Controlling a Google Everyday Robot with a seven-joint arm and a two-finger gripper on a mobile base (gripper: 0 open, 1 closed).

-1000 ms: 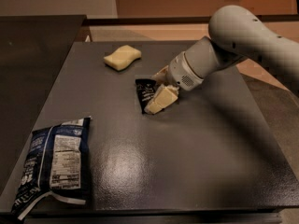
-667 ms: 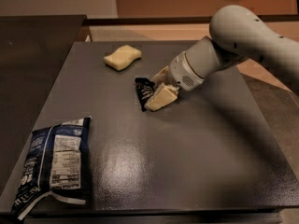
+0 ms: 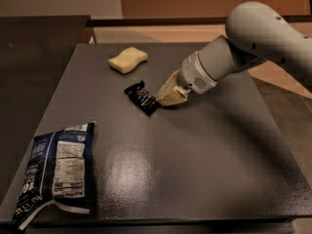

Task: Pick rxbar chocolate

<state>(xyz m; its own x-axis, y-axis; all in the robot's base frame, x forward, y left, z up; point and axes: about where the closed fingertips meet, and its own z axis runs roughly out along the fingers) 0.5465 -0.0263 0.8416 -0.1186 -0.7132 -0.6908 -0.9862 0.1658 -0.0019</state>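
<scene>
The rxbar chocolate [image 3: 142, 98] is a small flat black wrapper with white print. It lies slantwise on the dark grey table [image 3: 195, 169], a little behind the middle. My gripper [image 3: 168, 96], cream-coloured at the tip of the white arm [image 3: 253, 38], reaches in from the right. It is down at the table, touching the bar's right end and covering that end. The rest of the bar lies flat on the table.
A pale yellow sponge [image 3: 127, 60] lies behind the bar, towards the far edge. A blue-and-white chip bag [image 3: 56, 172] lies at the front left corner. A darker counter [image 3: 34, 57] adjoins the table on the left.
More of the black bar now shows, reaching further left from under the gripper's tip. The gripper has stayed at the bar's right end, and the sponge and the bag have not moved.
</scene>
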